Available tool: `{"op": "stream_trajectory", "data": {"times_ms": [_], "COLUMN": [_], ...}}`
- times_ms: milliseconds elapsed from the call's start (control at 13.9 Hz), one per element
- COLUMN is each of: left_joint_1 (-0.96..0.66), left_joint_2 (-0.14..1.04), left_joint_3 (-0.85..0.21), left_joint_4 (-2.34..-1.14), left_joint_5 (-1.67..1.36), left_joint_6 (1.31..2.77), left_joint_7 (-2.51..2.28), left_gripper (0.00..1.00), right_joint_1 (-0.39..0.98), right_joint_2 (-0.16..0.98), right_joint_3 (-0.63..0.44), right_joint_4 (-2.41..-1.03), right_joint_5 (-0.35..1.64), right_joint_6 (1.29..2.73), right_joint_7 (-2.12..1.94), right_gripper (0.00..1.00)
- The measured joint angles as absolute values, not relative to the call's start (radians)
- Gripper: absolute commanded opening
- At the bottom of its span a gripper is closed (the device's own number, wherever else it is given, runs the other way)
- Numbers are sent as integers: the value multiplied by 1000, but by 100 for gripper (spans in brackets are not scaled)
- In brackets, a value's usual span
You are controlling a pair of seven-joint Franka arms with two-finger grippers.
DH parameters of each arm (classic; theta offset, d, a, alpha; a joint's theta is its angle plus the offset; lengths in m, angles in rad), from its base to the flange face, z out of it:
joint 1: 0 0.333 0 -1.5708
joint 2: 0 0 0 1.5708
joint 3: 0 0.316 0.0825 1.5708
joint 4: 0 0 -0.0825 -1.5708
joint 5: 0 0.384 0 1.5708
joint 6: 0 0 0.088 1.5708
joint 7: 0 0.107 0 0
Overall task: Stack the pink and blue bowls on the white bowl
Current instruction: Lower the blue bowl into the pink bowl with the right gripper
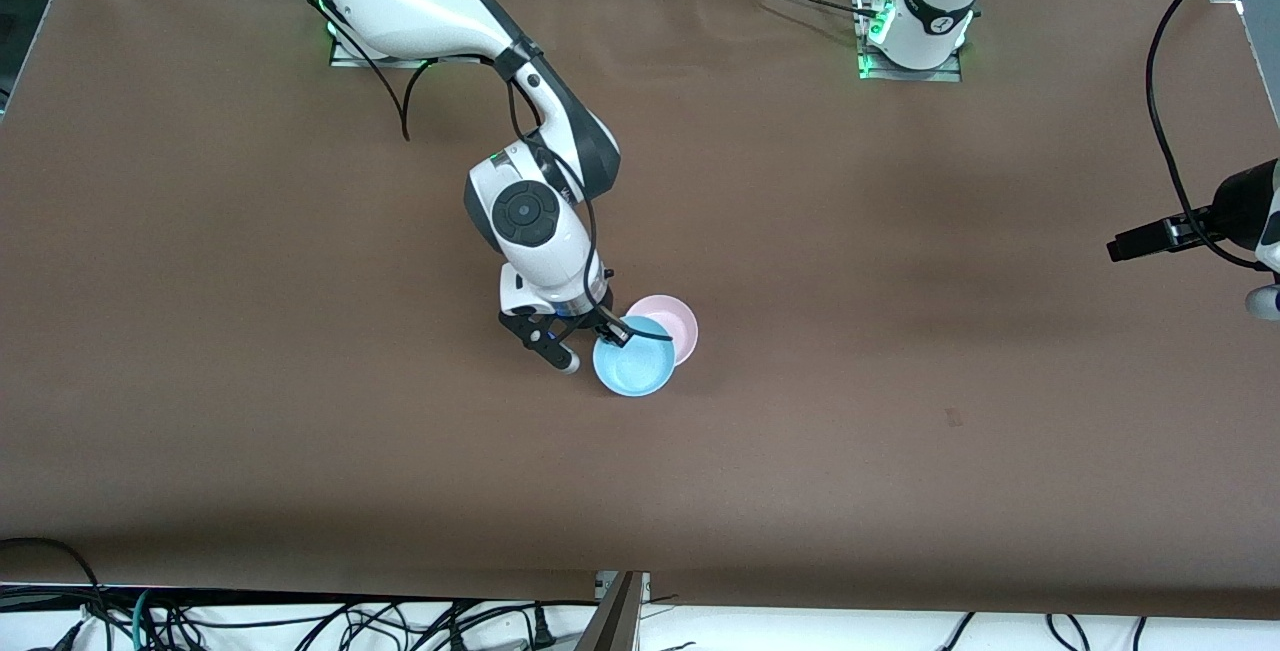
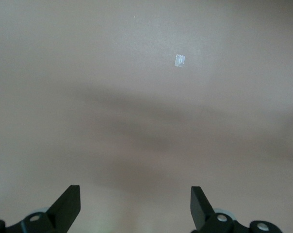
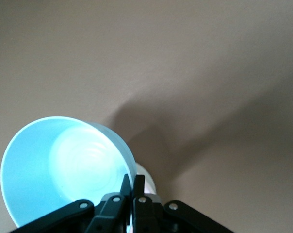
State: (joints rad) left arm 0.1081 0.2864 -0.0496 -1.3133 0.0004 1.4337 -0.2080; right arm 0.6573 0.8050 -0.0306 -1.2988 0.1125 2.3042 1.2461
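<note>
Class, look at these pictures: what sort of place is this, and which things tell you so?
Probably a robotics lab: two arms bolted to a brown-covered table, loose cables along its edge, and the right pincer gripping a blue bowl.

The right arm reaches from its base out over the middle of the table, wrist bent downward, its claw clamped tight on the rim of the blue bowl. The left arm waits at its own end of the table, its claw aimed down at the table, fingers spread wide.
</note>
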Motion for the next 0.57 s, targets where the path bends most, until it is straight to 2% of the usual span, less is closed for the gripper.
{"op": "stream_trajectory", "data": {"times_ms": [574], "left_joint_1": [108], "left_joint_2": [286], "left_joint_3": [-50], "left_joint_4": [-1313], "left_joint_5": [0], "left_joint_6": [1434], "left_joint_7": [-208], "left_gripper": [100], "right_joint_1": [695], "right_joint_2": [836], "right_joint_3": [-30], "right_joint_4": [-1296], "right_joint_5": [113], "right_joint_6": [2363], "right_joint_7": [1283], "right_gripper": [0]}}
